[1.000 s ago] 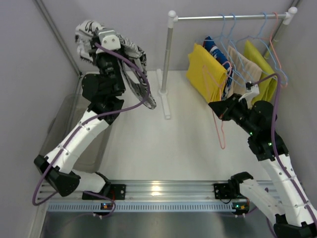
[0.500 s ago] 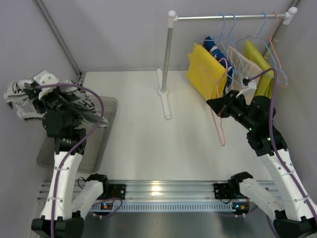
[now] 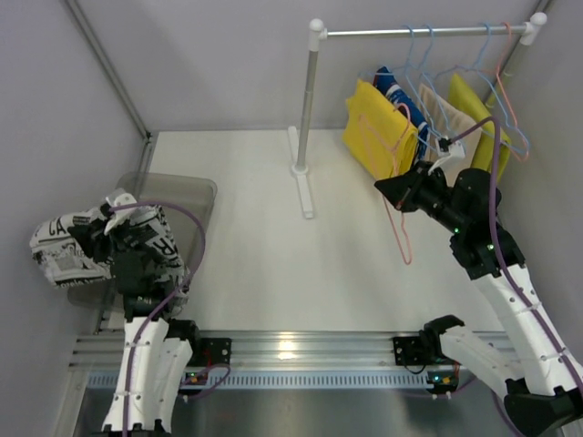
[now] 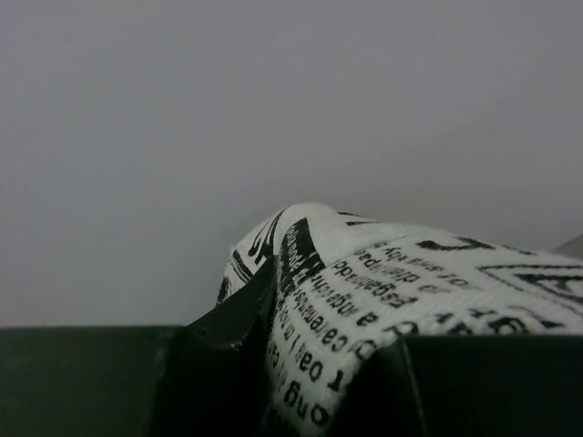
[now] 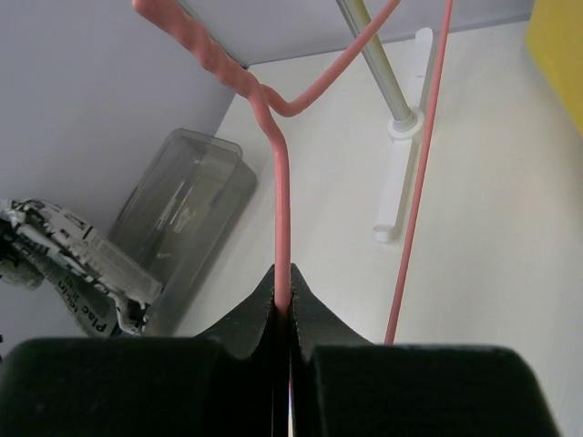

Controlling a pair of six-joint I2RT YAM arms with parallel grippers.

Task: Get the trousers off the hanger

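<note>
My left gripper (image 4: 314,350) is shut on the black-and-white print trousers (image 3: 75,250), holding them bunched at the near left by the clear bin (image 3: 187,193). The print cloth shows in the lower part of the left wrist view (image 4: 392,264) and shows in the right wrist view (image 5: 64,244). My right gripper (image 5: 284,305) is shut on the wire of an empty pink hanger (image 3: 402,232), held off the rail in front of the hanging clothes. The bright yellow trousers (image 3: 378,132) and the blue trousers with white and red patches (image 3: 401,96) hang on hangers from the rail (image 3: 419,32).
A beige cloth (image 3: 453,118) and an olive-yellow cloth (image 3: 483,114) hang at the rail's right end on blue and pink hangers. The rail's white post (image 3: 308,100) and its foot stand at the table's back middle. Grey walls close in left and right.
My left arm swung from the back left down to the near left, carrying the print trousers over the bin. My right gripper rose slightly toward the rail with the pink hanger.
</note>
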